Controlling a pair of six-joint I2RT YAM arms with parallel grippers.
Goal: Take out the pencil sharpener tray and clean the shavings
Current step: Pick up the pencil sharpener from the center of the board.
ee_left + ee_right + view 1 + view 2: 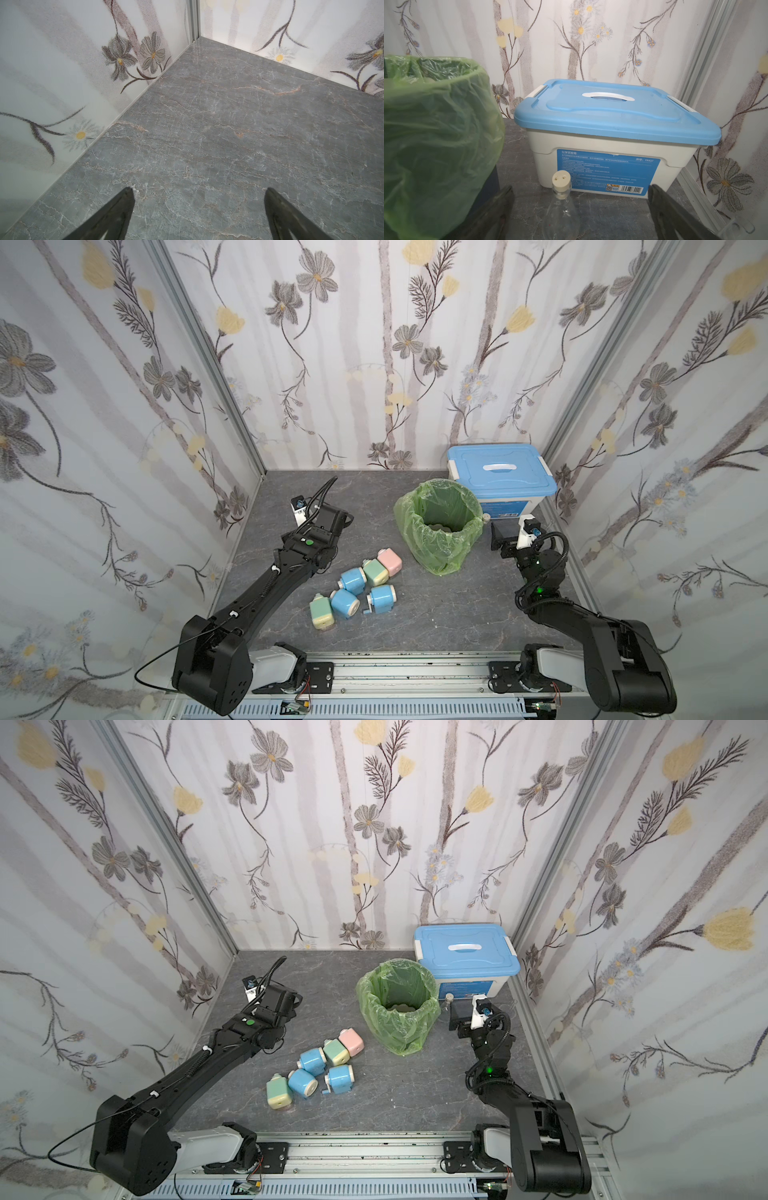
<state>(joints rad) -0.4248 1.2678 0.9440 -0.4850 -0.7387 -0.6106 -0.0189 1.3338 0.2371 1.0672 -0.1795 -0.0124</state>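
Several small pencil sharpeners lie in a loose cluster mid-table in both top views: a pink one (390,561), a green one (376,571), three blue ones (352,580) (345,603) (381,597) and a second green one (321,613). I cannot make out any tray apart from its sharpener, and no shavings show. My left gripper (199,190) is open over bare table near the back left corner, behind and left of the cluster (309,1063). My right gripper (580,187) is open too, right of the bin, with a glass flask (562,209) standing just ahead of its fingers.
A bin lined with a green bag (436,556) (438,128) stands right of the cluster. Behind it sits a white box with a blue lid (500,468) (612,110). Flowered walls close in the left, back and right sides. A metal rail (395,672) runs along the front.
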